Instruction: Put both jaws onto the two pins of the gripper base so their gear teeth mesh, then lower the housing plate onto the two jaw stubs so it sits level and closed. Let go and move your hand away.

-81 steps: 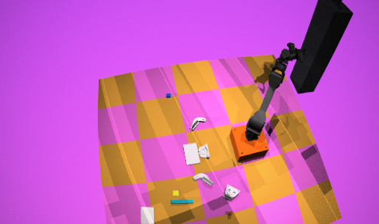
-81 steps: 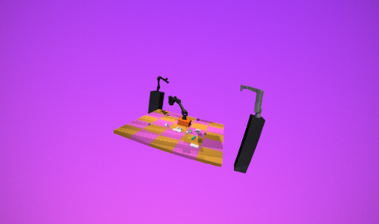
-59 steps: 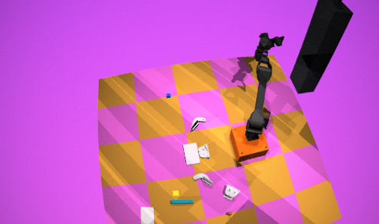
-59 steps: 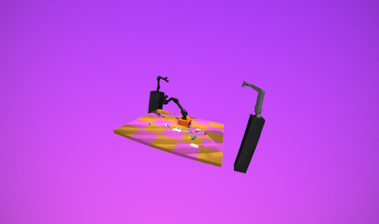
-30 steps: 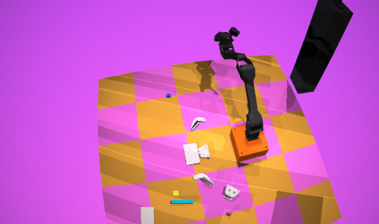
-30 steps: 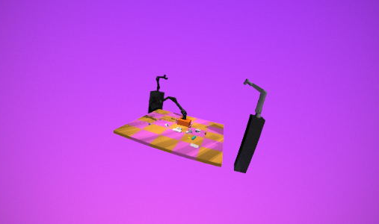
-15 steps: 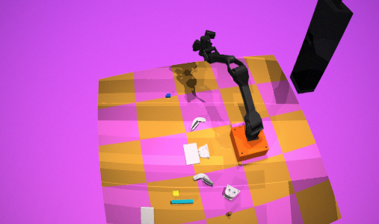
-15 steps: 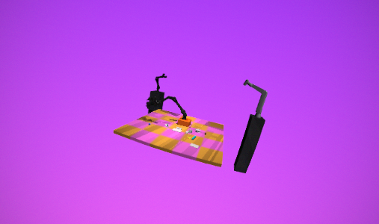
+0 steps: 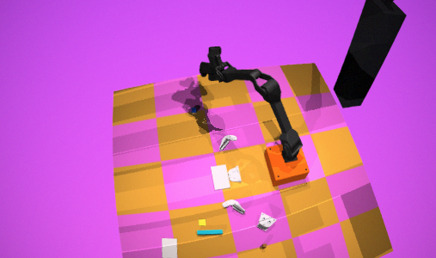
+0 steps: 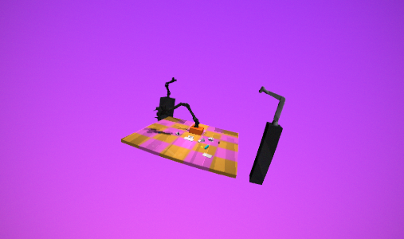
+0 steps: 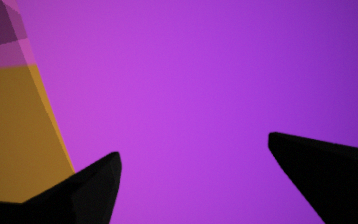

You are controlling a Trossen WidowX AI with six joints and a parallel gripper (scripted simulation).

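My gripper (image 9: pixel 210 62) (image 11: pixel 196 149) is open and empty, high over the table's back edge in the top view, far from the parts. One white jaw (image 9: pixel 230 139) lies above the middle of the parts; the other white jaw (image 9: pixel 234 203) lies below it. Between them a small white tapered part (image 9: pixel 234 174) lies against a white rectangular plate (image 9: pixel 220 177). Another white part (image 9: pixel 266 221) with two dark spots lies at the lower right. Which is the gripper base and which the housing plate is too small to tell. Pins and gear teeth cannot be made out.
My arm stands on an orange block (image 9: pixel 287 172) (image 10: pixel 196 130). A cyan bar (image 9: pixel 210 232), a yellow square (image 9: pixel 202 222) and a white rectangle (image 9: pixel 169 248) lie at the front. A small blue cube (image 9: pixel 193 110) lies in the arm's shadow. Black pillars (image 9: pixel 363 69) (image 10: pixel 265 155) stand beyond the table.
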